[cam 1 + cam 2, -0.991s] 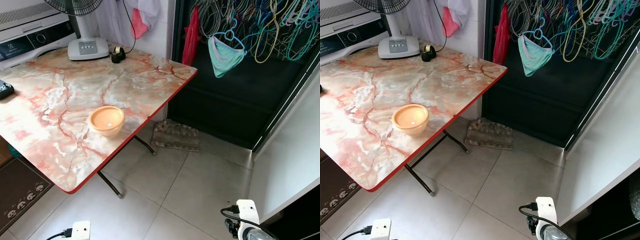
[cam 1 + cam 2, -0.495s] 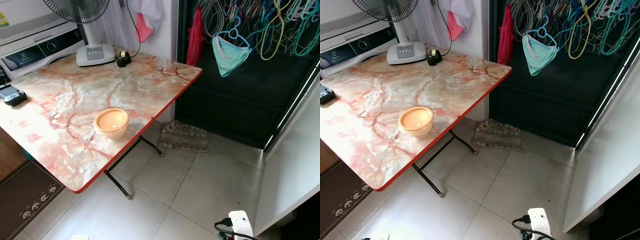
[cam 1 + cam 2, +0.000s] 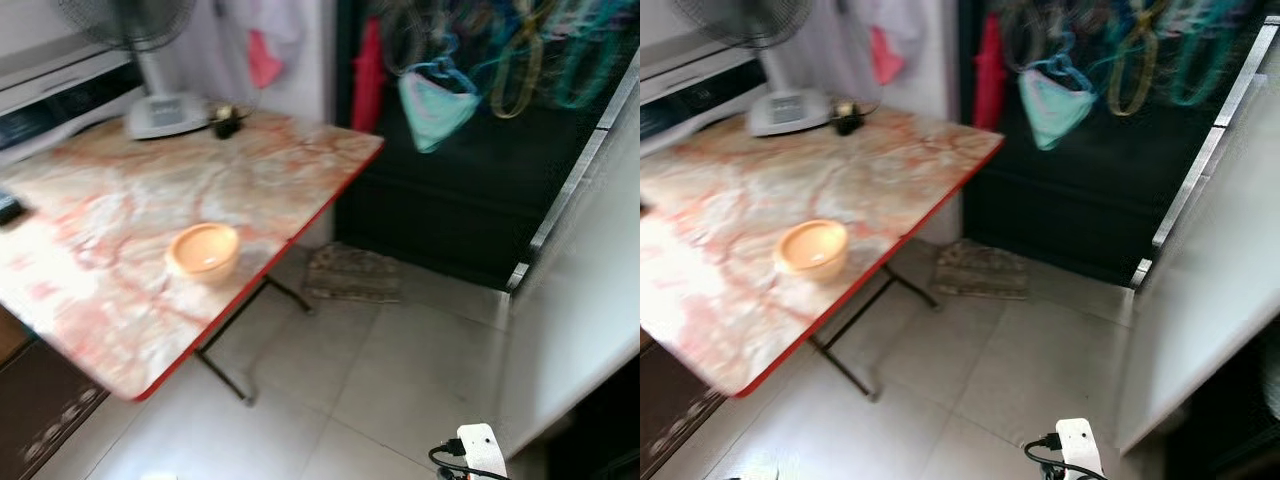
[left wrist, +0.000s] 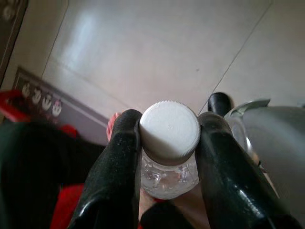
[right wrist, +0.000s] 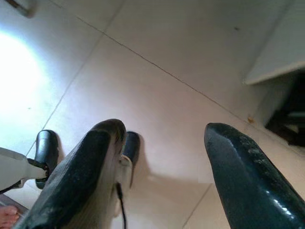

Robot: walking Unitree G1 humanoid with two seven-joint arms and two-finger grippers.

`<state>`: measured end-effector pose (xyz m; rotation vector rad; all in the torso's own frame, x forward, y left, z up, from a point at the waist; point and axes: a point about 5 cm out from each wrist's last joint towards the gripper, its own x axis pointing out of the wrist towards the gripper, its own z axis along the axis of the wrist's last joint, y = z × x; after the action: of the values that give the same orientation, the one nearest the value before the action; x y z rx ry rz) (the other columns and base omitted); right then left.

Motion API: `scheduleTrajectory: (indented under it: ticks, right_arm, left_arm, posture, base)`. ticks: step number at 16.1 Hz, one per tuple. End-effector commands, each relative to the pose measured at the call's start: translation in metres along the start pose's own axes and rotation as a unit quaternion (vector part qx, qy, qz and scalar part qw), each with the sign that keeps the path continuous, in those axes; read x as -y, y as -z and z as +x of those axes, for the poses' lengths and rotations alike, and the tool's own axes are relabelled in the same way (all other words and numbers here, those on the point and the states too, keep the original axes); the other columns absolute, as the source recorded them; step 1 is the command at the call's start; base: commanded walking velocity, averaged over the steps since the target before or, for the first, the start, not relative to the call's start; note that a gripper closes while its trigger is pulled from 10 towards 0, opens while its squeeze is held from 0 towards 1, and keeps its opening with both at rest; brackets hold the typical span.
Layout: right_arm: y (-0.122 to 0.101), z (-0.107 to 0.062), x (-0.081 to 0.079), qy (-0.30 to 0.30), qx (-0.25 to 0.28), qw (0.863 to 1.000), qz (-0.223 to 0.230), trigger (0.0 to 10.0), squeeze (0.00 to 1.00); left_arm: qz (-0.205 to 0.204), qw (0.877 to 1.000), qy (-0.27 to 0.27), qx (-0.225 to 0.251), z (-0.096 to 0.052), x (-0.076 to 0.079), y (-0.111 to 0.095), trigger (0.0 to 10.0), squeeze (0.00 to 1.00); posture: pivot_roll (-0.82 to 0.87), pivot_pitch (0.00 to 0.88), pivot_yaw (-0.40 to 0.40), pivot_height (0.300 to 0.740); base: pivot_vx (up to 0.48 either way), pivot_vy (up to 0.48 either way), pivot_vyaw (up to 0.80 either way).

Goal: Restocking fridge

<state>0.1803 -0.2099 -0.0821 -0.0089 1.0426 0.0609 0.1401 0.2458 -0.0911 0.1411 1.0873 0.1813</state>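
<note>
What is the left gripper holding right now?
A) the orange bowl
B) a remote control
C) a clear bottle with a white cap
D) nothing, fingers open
C: in the left wrist view the left gripper has its black fingers clamped either side of the bottle just under its white cap.

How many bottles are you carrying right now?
1: a clear plastic bottle with a white cap, clamped between the left tool's black fingers. The right tool is open and empty.
</note>
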Motion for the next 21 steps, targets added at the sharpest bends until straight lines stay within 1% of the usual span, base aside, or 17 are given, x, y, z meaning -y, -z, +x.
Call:
scheduleTrajectory:
  ticks: [1,4,5,6,7,13,16,21]
  right_arm:
    - [0.0016,-0.0001,0.0,-0.001,-0.006,1.0,-0.002,10.0,0.0]
    - [0.0018,0.0,-0.0003,-0.001,-0.008,1.0,-0.002,10.0,0.0]
    - [0.0016,0.0001,-0.0005,-0.001,-0.009,1.0,-0.001,10.0,0.0]
    - [0.0015,0.0002,-0.0007,0.0,-0.009,1.0,0.001,10.0,0.0]
    - [0.0016,0.0002,-0.0009,0.0,-0.009,1.0,0.0,10.0,0.0]
    - [0.0028,0.0003,-0.0019,-0.002,-0.011,1.0,0.004,10.0,0.0]
    - [0.0031,0.0003,-0.002,-0.001,-0.012,1.0,0.007,10.0,0.0]
    - [0.0037,0.0002,-0.0016,0.001,-0.011,1.0,0.013,10.0,0.0]
  left_arm:
    - [-0.004,1.0,0.001,0.003,0.0001,-0.0003,-0.0012,10.0,0.0]
    - [-0.003,1.0,0.001,0.003,0.0001,-0.0004,-0.0012,10.0,0.0]
    - [0.018,1.0,0.001,0.004,0.0001,-0.0008,-0.0018,10.0,0.0]
    - [0.023,1.0,0.001,0.002,0.0001,-0.001,-0.0018,10.0,0.0]
    - [0.016,1.0,0.002,0.001,0.0001,-0.0011,-0.0013,10.0,0.0]
    - [0.028,1.0,0.004,-0.001,-0.0001,-0.0017,-0.0003,10.0,0.0]
    - [0.032,0.999,0.005,-0.001,0.0002,0.0009,-0.0013,10.0,0.0]
    - [0.031,1.0,0.005,0.0,0.0004,0.0017,-0.0022,10.0,0.0]
  posture:
    - [0.01,0.0,0.022,0.74]
    - [0.01,0.0,0.021,0.74]
    - [0.01,0.0,0.023,0.74]
    - [0.01,0.0,0.023,0.74]
    - [0.01,0.0,0.026,0.74]
    - [0.01,0.0,0.032,0.74]
    - [0.0,0.0,0.036,0.74]
    - [-0.02,0.0,0.048,0.74]
  base:
    - [0.0,0.0,-0.79]
    - [0.0,0.0,-0.78]
    - [0.0,-0.27,-0.78]
    - [0.0,-0.469,-0.78]
    - [0.0,0.0,-0.78]
    - [0.0,0.0,-0.78]
    - [0.0,0.0,-0.78]
    - [0.0,0.0,-0.78]
